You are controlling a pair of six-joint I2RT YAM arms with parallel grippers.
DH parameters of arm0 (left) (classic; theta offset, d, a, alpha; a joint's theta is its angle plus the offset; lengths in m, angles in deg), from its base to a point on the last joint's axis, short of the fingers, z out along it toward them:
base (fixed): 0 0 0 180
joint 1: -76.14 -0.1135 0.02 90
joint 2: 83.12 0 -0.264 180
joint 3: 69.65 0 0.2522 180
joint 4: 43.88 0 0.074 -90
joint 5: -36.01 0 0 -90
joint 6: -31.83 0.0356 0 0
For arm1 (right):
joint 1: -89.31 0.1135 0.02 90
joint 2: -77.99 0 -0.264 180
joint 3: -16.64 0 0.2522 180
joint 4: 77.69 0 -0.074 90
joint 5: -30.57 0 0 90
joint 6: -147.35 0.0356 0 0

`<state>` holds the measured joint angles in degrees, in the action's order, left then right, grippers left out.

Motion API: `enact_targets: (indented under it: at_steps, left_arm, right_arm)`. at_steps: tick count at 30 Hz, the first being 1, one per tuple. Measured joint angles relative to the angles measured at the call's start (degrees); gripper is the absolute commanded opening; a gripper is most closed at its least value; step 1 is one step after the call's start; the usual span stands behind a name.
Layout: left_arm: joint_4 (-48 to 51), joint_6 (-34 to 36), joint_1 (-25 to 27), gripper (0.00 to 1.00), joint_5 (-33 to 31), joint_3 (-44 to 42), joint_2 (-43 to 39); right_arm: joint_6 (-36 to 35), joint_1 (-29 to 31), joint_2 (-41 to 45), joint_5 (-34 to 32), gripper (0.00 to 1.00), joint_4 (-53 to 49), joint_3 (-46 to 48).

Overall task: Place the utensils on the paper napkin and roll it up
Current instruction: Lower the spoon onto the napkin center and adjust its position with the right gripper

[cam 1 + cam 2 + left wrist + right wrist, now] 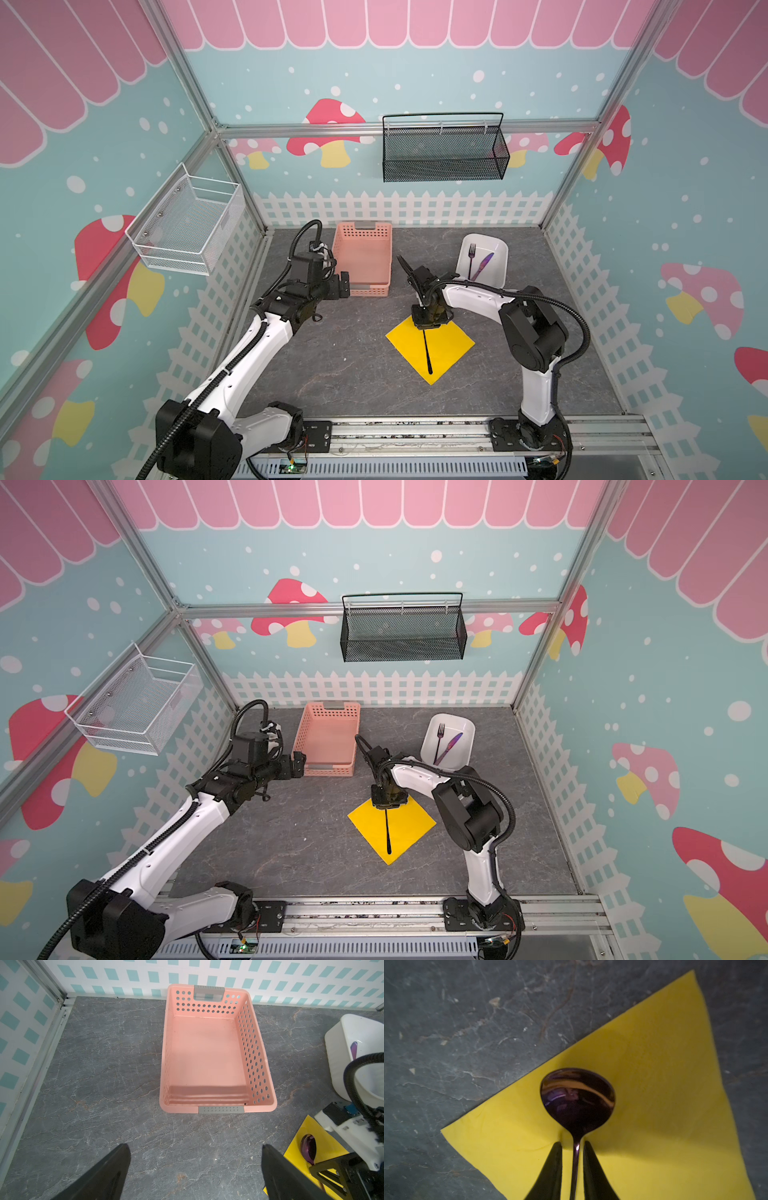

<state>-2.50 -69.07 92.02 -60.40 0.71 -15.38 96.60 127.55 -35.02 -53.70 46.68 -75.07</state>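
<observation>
The yellow paper napkin lies flat as a diamond on the grey tabletop. A dark purple spoon rests on it, bowl towards the back. My right gripper stands over the spoon's neck, its fingers straddling the handle with a thin yellow gap on each side. The fork and knife lie in a white bowl. My left gripper hovers wide open near the pink basket, holding nothing.
A pink perforated basket with nothing in it sits at the back centre-left. On the back wall hangs a black mesh basket, on the left wall a white wire basket. The white bowl stands back right of the napkin.
</observation>
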Motion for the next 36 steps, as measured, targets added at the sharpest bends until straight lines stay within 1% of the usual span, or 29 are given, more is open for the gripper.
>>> enact_targets:
  at_steps: [13, 23, 30, 36]
  left_arm:
    - [0.0, 0.0, 0.0, 1.00, 0.0, 0.0, 0.0]
    - [0.0, 0.0, 0.0, 1.00, 0.0, 0.0, 0.0]
    - [0.0, 0.2, 0.0, 1.00, -0.3, 0.0, -0.5]
    - [0.0, 0.2, 0.0, 1.00, -0.2, 0.0, -0.7]
  right_arm:
    - [0.2, 0.0, 0.0, 0.0, 0.10, 0.1, 0.3]
    - [1.3, 0.0, 0.1, 0.2, 0.04, -0.1, 0.3]
    - [3.0, -0.4, 0.8, 0.7, 0.01, -0.1, 0.3]
    - [4.7, -2.0, 2.1, 1.6, 0.01, 0.3, 0.3]
